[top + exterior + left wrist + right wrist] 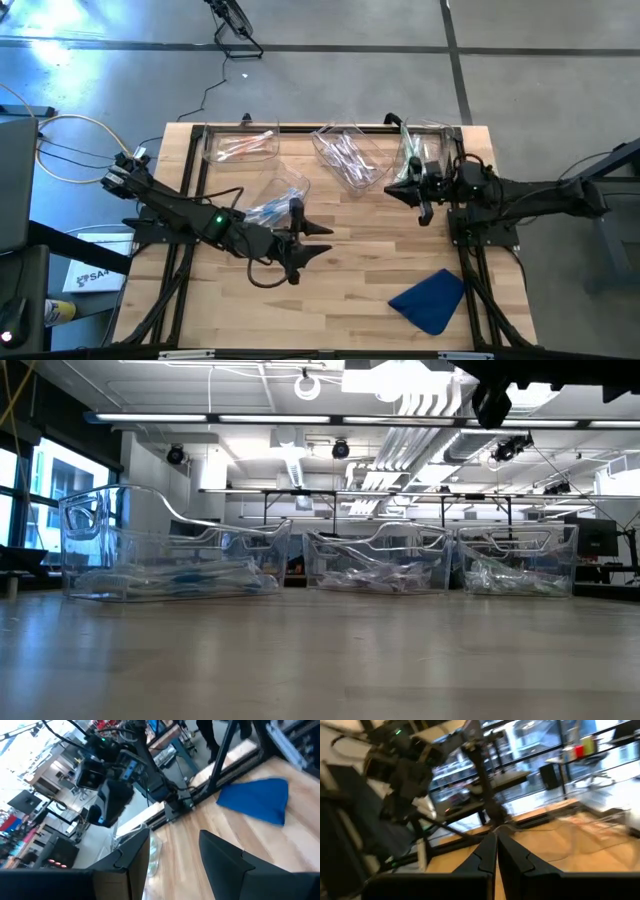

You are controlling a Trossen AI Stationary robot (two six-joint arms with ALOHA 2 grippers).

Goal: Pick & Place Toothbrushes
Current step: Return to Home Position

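Toothbrushes lie in clear bins: a pinkish lot (243,146) at the far left, a whitish lot (347,158) at the far middle, a greenish lot (413,150) at the far right, and blue ones (268,210) in a bin nearer the table's middle. My left gripper (325,240) hangs open above the table's middle, just right of the blue-brush bin, with nothing between its fingers (225,862). My right gripper (393,190) is shut and empty, raised near the far-right bin and pointing toward the table's left; its fingers (490,852) meet.
A blue cloth (430,298) lies near the table's front right corner, also in the left wrist view (256,799). In the low view, three clear bins (170,555) (380,565) (515,565) stand in a row. Bare wood lies across the near half.
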